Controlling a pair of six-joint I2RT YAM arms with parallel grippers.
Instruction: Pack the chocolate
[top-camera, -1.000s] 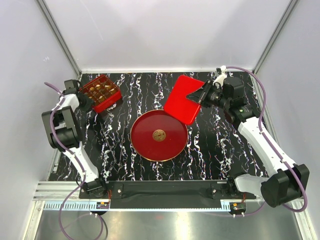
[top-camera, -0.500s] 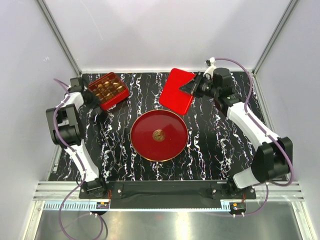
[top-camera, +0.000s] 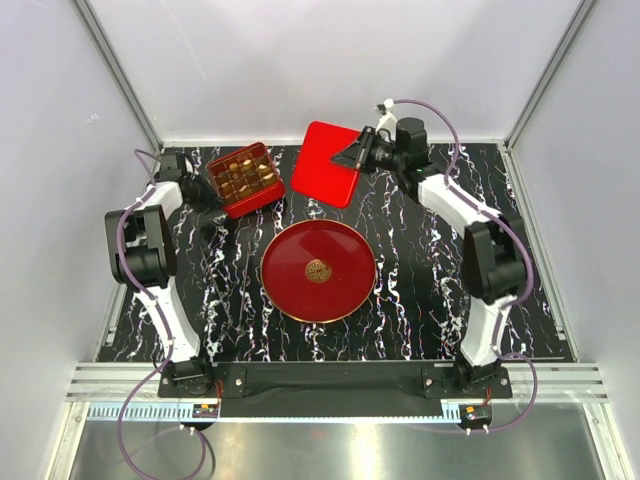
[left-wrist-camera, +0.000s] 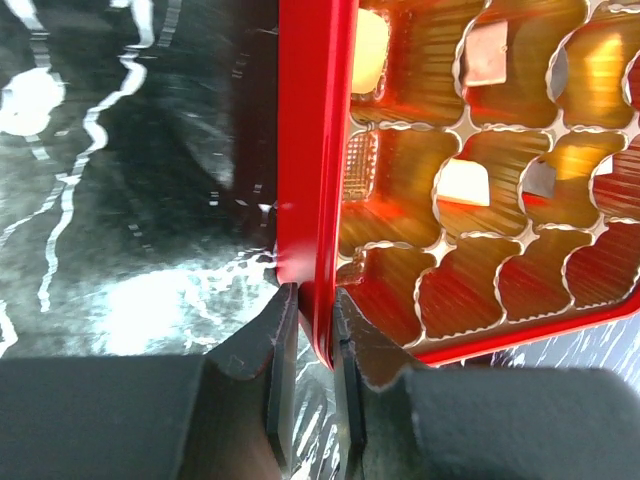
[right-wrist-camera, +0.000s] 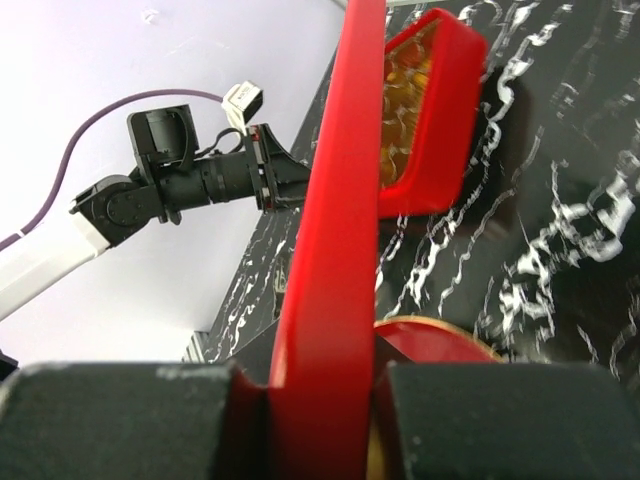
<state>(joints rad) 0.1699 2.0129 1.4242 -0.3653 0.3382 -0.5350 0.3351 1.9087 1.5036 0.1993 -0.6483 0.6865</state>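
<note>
Our left hand is pinched shut on the left wall of the red box, at the far left of the counter. The chocolate lies in the box's gold cells; none is on the red plate. Our right hand is clamped on the right edge of the red lid, which hangs tilted above the counter just right of the box. We judge the lid must travel leftward over the box and level out, its sides squared to the box, which sits slightly turned.
</note>
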